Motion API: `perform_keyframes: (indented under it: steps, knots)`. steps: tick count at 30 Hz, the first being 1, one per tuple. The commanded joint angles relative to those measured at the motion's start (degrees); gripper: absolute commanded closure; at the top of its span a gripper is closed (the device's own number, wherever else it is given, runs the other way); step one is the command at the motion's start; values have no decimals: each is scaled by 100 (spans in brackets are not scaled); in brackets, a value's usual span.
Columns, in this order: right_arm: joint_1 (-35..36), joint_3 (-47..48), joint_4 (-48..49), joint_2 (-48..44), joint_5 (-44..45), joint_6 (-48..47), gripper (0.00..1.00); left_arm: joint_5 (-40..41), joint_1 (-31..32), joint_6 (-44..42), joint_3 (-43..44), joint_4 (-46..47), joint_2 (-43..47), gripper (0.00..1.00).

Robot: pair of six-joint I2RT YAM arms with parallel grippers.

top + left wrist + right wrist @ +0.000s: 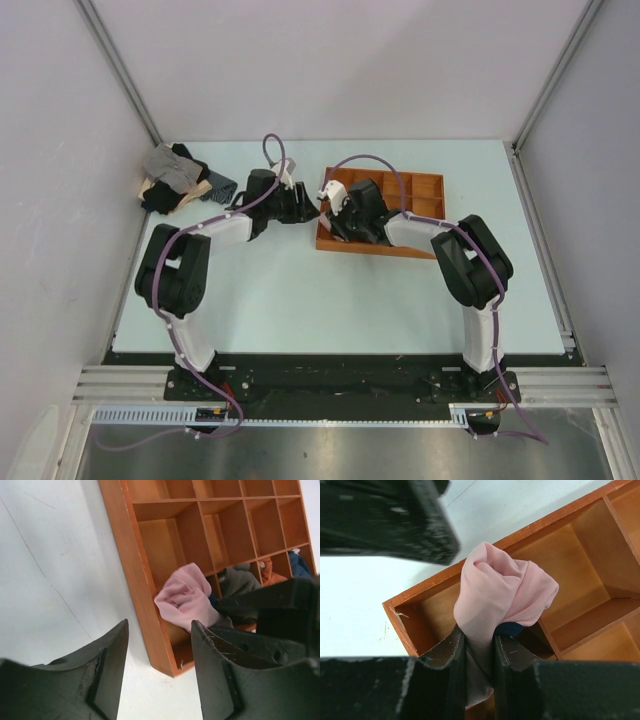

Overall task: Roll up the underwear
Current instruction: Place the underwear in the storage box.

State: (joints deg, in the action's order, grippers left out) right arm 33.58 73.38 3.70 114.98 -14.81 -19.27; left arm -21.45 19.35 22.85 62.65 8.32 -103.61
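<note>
The underwear [505,592] is a rolled light-pink bundle with a bit of dark navy edging showing. My right gripper [479,640] is shut on its lower end and holds it over the corner compartment of the wooden tray [415,590]. In the left wrist view the pink underwear [186,597] hangs just inside the tray's [131,565] near-left corner. My left gripper [160,650] is open and holds nothing, hovering over the table just outside that corner. From above, the left gripper [298,205] and the right gripper [335,222] nearly meet at the tray's [425,190] left end.
Dark grey [240,580], orange [267,570] and navy [300,564] rolled bundles fill compartments along one row of the tray. A pile of grey, black and tan garments [175,180] lies at the table's back left corner. Walls enclose the table on three sides.
</note>
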Motion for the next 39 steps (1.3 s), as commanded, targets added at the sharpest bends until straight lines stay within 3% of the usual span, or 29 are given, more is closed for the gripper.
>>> perform_keyframes:
  steps: [1,5,10,27,34,39]
  knots:
    - [-18,0,-221,60,-75,-33,100,-157,68,-62,493,-58,-326,45]
    - [-27,9,-195,103,-84,-7,100,-324,147,-70,660,-50,-537,57]
    - [-62,27,-212,147,-128,55,100,-360,218,9,626,135,-511,65]
    - [-89,53,-230,218,-198,99,100,-579,464,132,748,223,-739,74]
    - [-115,71,-274,165,-277,107,100,-220,587,-35,547,-59,-1073,78]
    - [-150,79,-327,7,-435,90,86,-61,587,-79,520,-190,-1258,80]
